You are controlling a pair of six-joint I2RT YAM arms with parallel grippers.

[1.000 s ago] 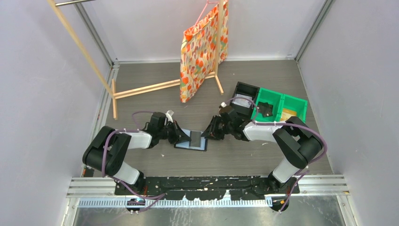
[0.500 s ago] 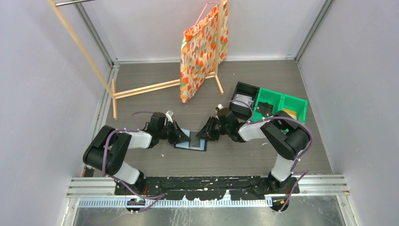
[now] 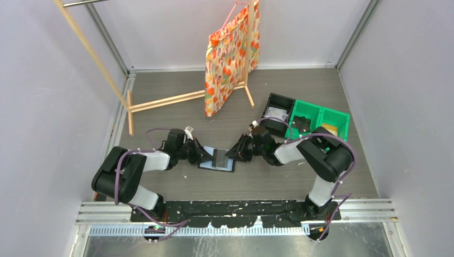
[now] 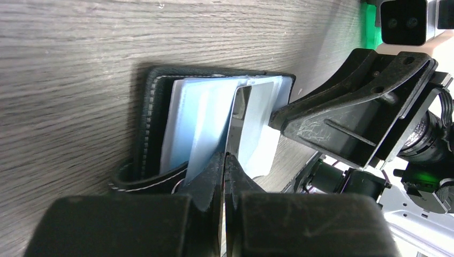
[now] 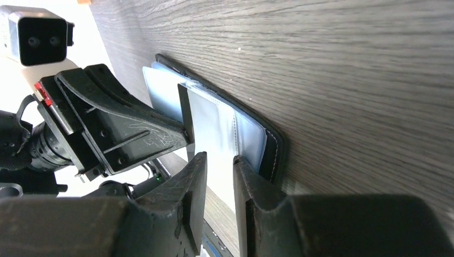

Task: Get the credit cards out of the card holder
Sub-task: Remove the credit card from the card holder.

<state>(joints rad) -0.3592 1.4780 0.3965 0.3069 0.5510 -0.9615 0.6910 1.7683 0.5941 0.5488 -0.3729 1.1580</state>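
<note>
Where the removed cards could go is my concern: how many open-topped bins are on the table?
3, side by side at the table's far right: a black bin on the left, a green bin in the middle, a second green bin rightmost. None appears hidden.

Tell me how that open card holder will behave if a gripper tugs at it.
The card holder lies open and flat on the table, so it would probably slide rather than tip. Its clear sleeves look thin and floppy, likely to bend. The left gripper pinches one leaf, which may steady it.
</note>
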